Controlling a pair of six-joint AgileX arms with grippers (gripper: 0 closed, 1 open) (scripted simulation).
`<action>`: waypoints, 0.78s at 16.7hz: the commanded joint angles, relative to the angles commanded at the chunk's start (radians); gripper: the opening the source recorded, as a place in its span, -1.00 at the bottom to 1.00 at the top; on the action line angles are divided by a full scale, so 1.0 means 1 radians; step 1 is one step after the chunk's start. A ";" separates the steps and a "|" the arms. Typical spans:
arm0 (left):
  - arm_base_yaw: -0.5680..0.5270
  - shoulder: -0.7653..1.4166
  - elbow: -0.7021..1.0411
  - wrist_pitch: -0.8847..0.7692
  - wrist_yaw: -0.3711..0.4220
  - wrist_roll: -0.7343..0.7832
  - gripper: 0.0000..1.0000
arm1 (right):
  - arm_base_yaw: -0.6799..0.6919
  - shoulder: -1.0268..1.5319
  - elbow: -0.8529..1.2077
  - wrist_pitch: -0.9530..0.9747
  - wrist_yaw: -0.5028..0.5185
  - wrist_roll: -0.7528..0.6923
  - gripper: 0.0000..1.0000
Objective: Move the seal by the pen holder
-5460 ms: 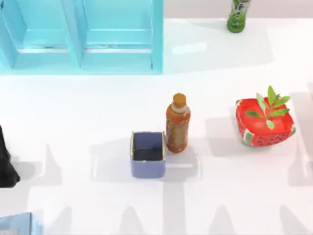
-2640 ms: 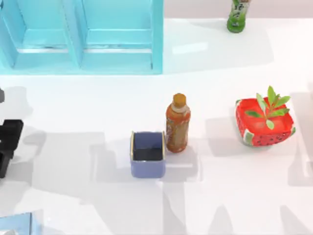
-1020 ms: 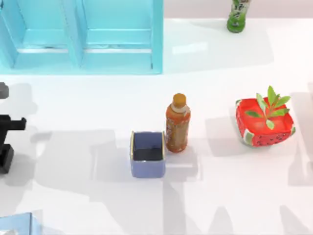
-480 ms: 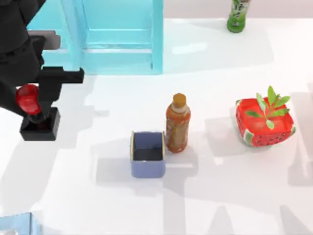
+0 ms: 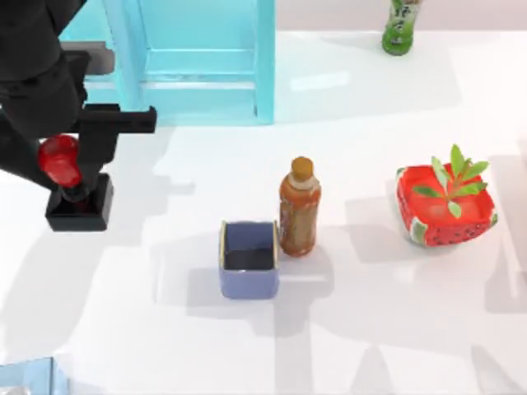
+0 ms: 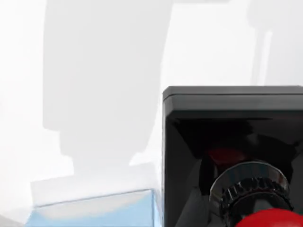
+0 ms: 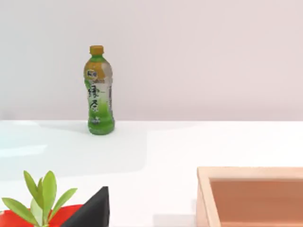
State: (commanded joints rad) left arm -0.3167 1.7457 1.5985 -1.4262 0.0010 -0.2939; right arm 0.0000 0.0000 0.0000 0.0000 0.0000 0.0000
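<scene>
Left gripper (image 5: 64, 169) clamped on one seal (image 5: 74, 191) by its red knob, black base below, at 9 o'clock of the table (image 5: 395, 329), well apart from the pen holder (image 5: 249, 259). One pen holder near centre. One orange-brown bottle (image 5: 299, 207) upright, touching or just beside holder's 2 o'clock corner. One green bottle (image 5: 401, 25) at 1 o'clock, far edge. One watermelon pot (image 5: 445, 206) at 3 o'clock. One cyan cabinet (image 5: 165, 62) at 11 o'clock. Right gripper: can't tell if apart or together. One wooden box (image 7: 251, 196) in right wrist view.
</scene>
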 joint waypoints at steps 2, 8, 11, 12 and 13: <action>-0.028 0.032 0.003 0.032 -0.001 -0.027 -1.00 | 0.000 0.000 0.000 0.000 0.000 0.000 1.00; -0.114 0.142 -0.009 0.130 0.005 -0.112 -1.00 | 0.000 0.000 0.000 0.000 0.000 0.000 1.00; -0.164 0.192 -0.008 0.196 0.002 -0.161 -1.00 | 0.000 0.000 0.000 0.000 0.000 0.000 1.00; -0.173 0.199 -0.009 0.209 0.001 -0.169 -1.00 | 0.000 0.000 0.000 0.000 0.000 0.000 1.00; -0.175 0.201 -0.009 0.213 0.001 -0.172 -1.00 | 0.000 0.000 0.000 0.000 0.000 0.000 1.00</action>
State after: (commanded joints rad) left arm -0.4914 1.9467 1.5899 -1.2136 0.0018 -0.4655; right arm 0.0000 0.0000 0.0000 0.0000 0.0000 0.0000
